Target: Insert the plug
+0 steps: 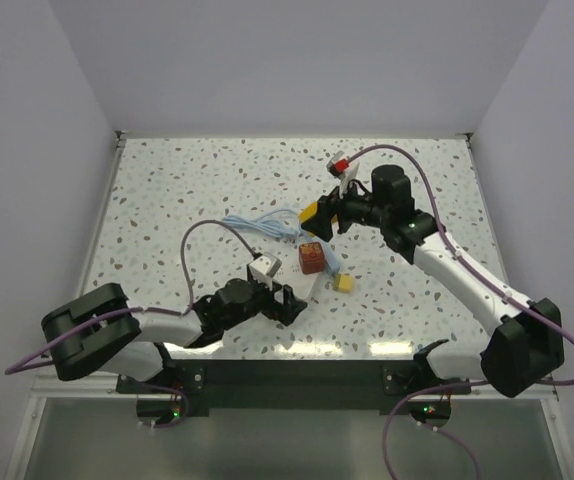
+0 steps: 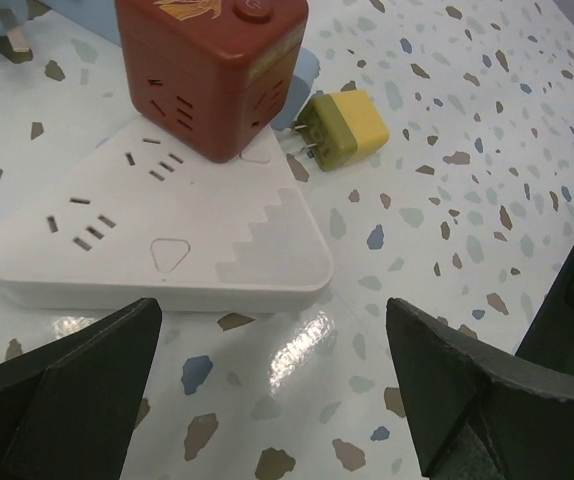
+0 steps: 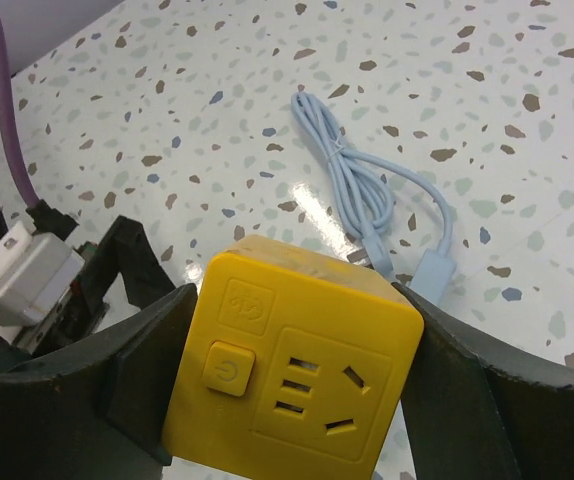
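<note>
**Operator:** Where was the plug?

**Spotter:** Your right gripper was clamped on the yellow cube, centre-right of the overhead frame. It was apart from the white strip lower down. Your left gripper stood spread and empty, just before that strip.

**Operator:** Which way did it point?

**Spotter:** Its socket face and button faced the wrist camera, and the prongs were hidden (likely on the far side). It was near-cubic, so no real long axis.

**Operator:** Risks?

**Spotter:** You could have misjudged those hidden prongs, struck the red cube standing on the strip, or shoved the unheld strip.
</note>
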